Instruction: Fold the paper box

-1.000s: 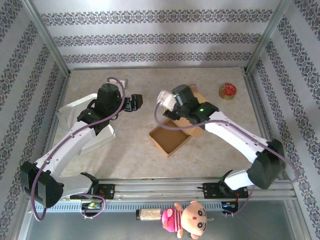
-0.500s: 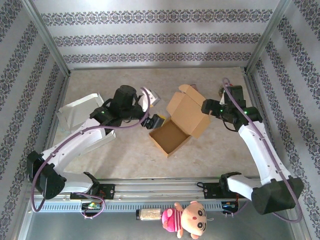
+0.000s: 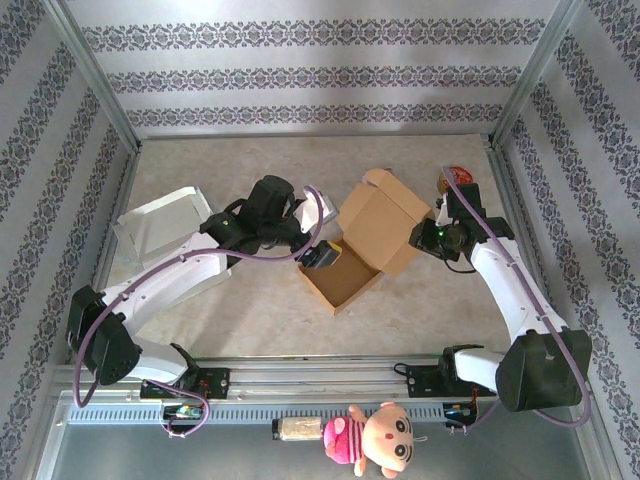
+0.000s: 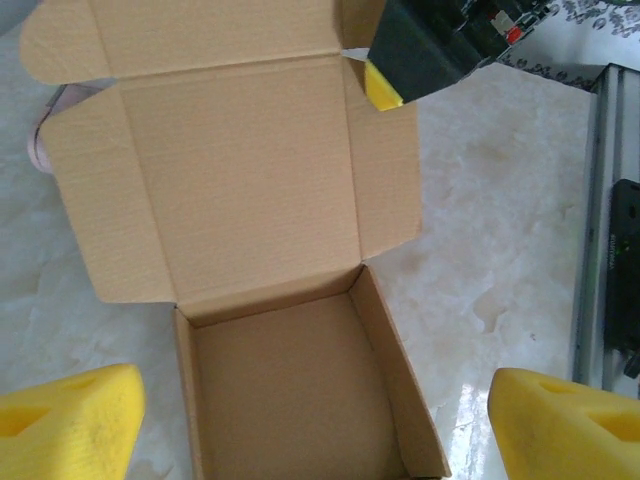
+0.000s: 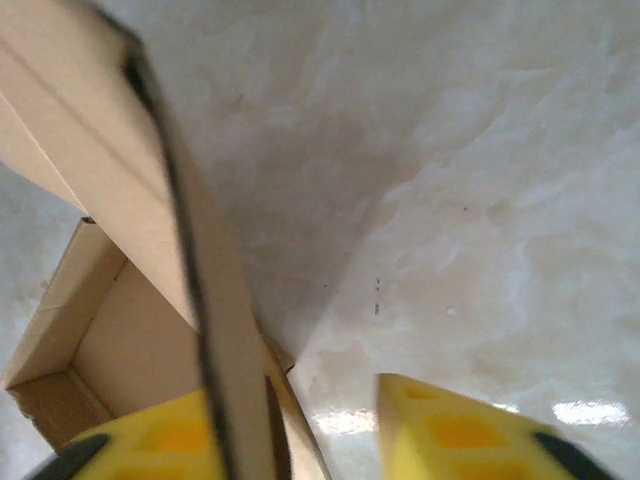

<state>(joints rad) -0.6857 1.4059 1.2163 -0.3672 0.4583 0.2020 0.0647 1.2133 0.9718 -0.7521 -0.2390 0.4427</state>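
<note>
Right of the box (image 3: 342, 276), the right tool (image 5: 300, 415) straddles the lid (image 3: 385, 225) unclamped, so it may slip; the left tool (image 4: 315, 410) gapes empty.

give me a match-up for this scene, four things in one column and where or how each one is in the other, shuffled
Things:
1. cardboard box
2. left gripper
3. red tape roll
4. plush doll

Places or states:
a. far right corner of the table
b. lying in front of the table's near edge
c. open, over the box's tray
d. mid-table, lid raised

Pairs: 1-d, 2-c, 3-a, 4-b
</note>
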